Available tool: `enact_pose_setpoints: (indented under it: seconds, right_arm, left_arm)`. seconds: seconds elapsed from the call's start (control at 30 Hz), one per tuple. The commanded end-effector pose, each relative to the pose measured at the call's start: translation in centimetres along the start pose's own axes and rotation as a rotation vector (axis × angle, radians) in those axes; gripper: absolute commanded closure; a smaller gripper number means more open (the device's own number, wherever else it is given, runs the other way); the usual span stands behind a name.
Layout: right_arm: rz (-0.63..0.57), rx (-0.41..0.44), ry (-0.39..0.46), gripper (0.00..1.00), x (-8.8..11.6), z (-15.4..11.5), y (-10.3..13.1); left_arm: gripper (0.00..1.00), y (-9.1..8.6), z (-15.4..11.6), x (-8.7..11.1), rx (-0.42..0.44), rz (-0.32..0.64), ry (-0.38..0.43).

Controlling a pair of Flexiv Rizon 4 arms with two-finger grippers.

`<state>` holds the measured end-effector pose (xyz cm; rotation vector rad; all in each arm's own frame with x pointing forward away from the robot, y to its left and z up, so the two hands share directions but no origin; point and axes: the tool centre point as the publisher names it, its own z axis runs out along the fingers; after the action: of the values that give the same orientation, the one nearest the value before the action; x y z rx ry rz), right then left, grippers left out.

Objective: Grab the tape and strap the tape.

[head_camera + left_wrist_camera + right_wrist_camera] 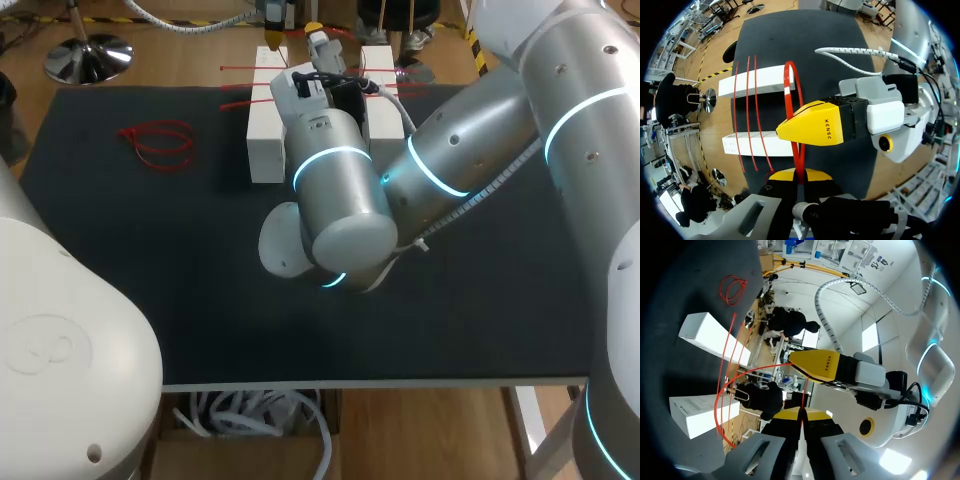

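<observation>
Two white boxes (268, 140) (378, 100) stand side by side at the table's far middle, with thin red tapes (746, 100) lying across both. A further red tape (790, 95) arches up in a loop over the gap between the boxes. My left gripper (796, 175), at the far side of the boxes (272, 38), is shut on one end of this loop. My right gripper (800, 412) is shut on the other end (740, 374), and it hangs over the boxes (316, 35). The two grippers are close together; my right gripper's yellow finger (812, 131) sits just to the right of the left one.
A loose bundle of red ties (160, 145) lies on the black mat (150, 280) at the far left. My right arm's elbow and forearm (340, 200) hang over the middle of the table. The left arm's bulk (60, 350) fills the near left corner.
</observation>
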<state>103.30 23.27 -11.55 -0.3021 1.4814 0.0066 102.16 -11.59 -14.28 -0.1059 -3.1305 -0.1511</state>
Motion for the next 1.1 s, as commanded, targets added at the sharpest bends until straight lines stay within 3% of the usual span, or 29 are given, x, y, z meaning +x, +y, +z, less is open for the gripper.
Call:
enact_pose_setpoints:
  seconds: [0.03, 1.1]
  right_arm:
    - [-0.003, 0.001, 0.008, 1.00, -0.22, -0.34, -0.29]
    - [0.002, -0.001, 0.007, 1.00, -0.23, 0.07, 0.10]
  left_arm:
    - [1.00, -0.03, -0.01, 0.05, -0.002, -0.001, 0.000]
    - [1.00, -0.03, -0.01, 0.05, -0.002, -0.001, 0.000]
